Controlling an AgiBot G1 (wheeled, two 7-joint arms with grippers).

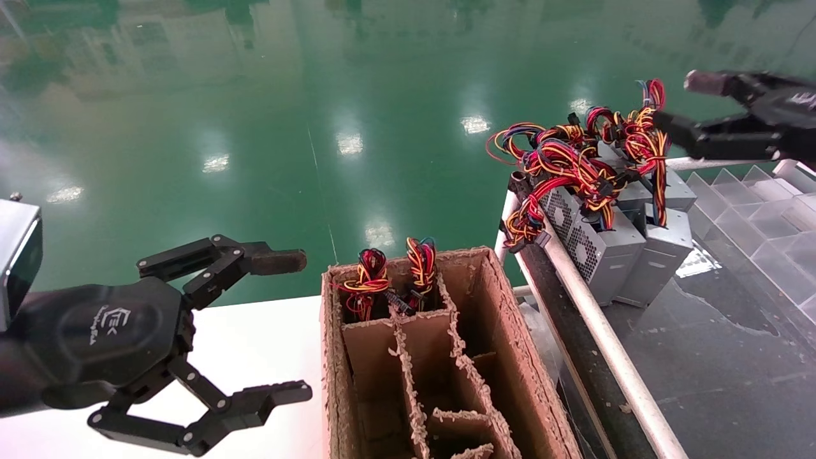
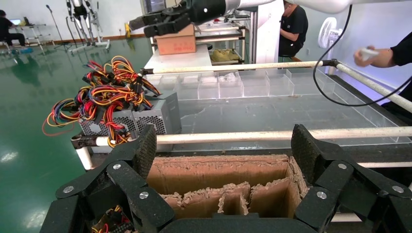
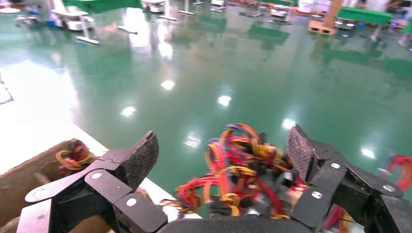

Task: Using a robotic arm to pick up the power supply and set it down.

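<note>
- Power supply [image 1: 602, 252] units stand clustered on the dark counter [image 1: 701, 357], wires bundled on top.
- Right pincer [image 1: 676, 105] hovers above them, spread wide, empty.
- Best lowered straight past the wires to grip one metal case.
- Left pincer [image 1: 293, 325] waits wide beside the cardboard box [image 1: 510, 331].

The power supplies [image 1: 605, 245] are dull grey metal boxes with tiny holes, topped by smooth, shiny plastic wires [image 1: 574, 159]. The box [image 1: 510, 331] at six o'clock is brown cardboard with rough, fuzzy torn edges. The green floor [image 1: 319, 115] is glossy like a mirror. Both tools look like matt black plastic with rough pads [image 3: 141, 158].
</note>
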